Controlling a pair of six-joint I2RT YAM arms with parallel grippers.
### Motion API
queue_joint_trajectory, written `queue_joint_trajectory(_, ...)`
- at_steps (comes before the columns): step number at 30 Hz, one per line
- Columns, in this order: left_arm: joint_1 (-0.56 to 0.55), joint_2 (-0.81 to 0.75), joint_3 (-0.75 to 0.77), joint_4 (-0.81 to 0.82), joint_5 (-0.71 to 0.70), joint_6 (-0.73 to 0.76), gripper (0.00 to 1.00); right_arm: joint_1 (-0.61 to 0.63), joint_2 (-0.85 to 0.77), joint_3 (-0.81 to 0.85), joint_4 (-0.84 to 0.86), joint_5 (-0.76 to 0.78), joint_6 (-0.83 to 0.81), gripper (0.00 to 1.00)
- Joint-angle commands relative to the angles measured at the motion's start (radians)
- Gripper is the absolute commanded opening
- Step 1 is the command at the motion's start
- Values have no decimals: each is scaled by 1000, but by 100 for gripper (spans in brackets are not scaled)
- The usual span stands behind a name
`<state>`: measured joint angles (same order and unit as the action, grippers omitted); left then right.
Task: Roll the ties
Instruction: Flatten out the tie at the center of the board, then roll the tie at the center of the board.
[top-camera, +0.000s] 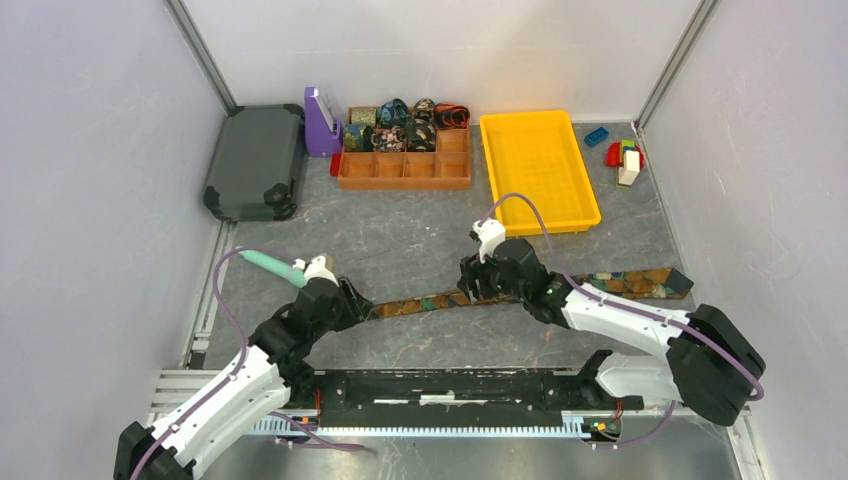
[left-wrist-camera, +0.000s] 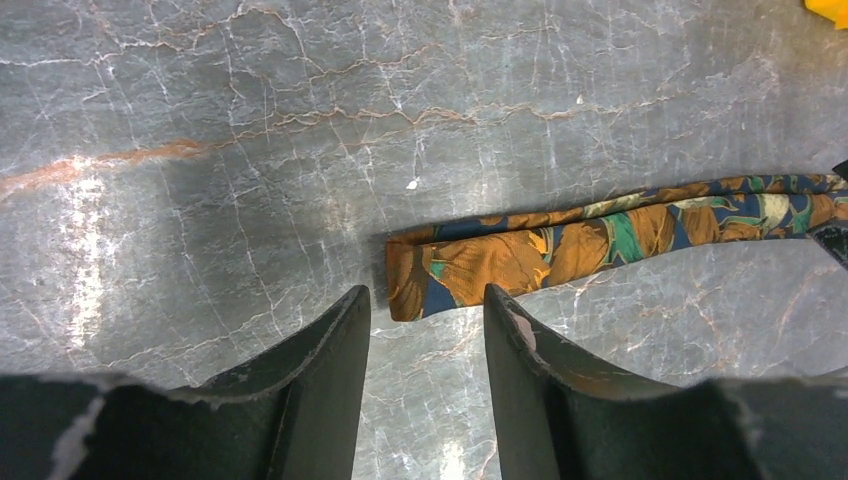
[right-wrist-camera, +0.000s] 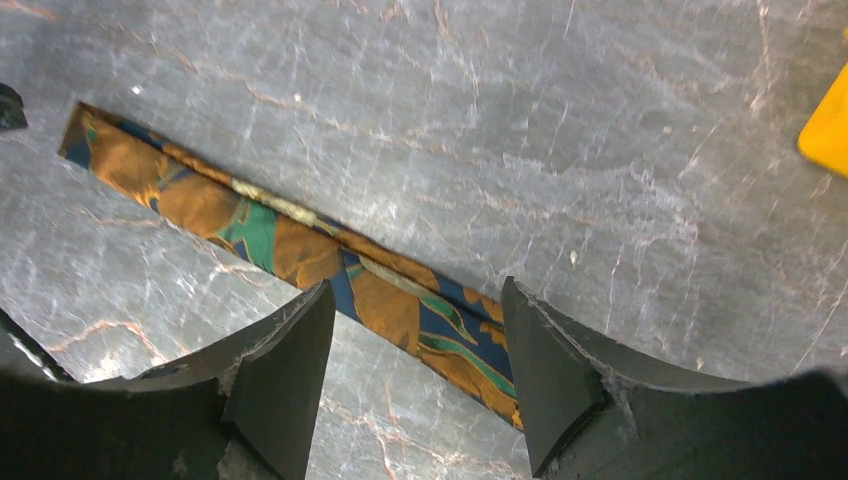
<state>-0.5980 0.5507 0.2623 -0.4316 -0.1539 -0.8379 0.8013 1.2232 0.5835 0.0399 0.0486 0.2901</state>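
One long tie (top-camera: 610, 283) in an orange, blue and green leaf print lies flat across the table, running left to right. Its narrow end (left-wrist-camera: 430, 275) rests just beyond my left gripper (left-wrist-camera: 428, 300), which is open with only bare table between the fingers. My right gripper (right-wrist-camera: 418, 300) is open and straddles the middle of the tie (right-wrist-camera: 200, 200), the strip passing on the table between its fingers. From above, the left gripper (top-camera: 352, 300) is at the strip's left end and the right gripper (top-camera: 470, 285) near its middle. Several rolled ties (top-camera: 400, 125) sit in a compartment box.
The brown compartment box (top-camera: 405, 170) stands at the back, with a purple holder (top-camera: 320, 122) and a grey case (top-camera: 255, 160) to its left. A yellow tray (top-camera: 540, 170) is on its right, toy blocks (top-camera: 625, 158) beyond. A teal stick (top-camera: 270, 262) lies by the left arm.
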Motion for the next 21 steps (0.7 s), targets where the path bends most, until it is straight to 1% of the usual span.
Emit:
queue_joint_trajectory(1, -5, 17, -31, 80, 0, -17, 52, 3, -40, -95, 175, -12, -11, 68)
queue_joint_trajectory(5, -6, 58, -44, 107, -2, -17, 50, 2, -42, -142, 232, -20, -7, 68)
queue_joint_trajectory(9, -7, 91, -56, 147, 6, -18, 46, 3, -41, -171, 264, -24, -6, 67)
queue_joint_trajectory(17, -6, 136, -67, 188, 14, -21, 40, 2, -42, -197, 290, -45, -6, 67)
queue_joint_trajectory(21, -6, 161, -69, 210, 20, -18, 38, 2, -34, -200, 303, -46, -3, 66)
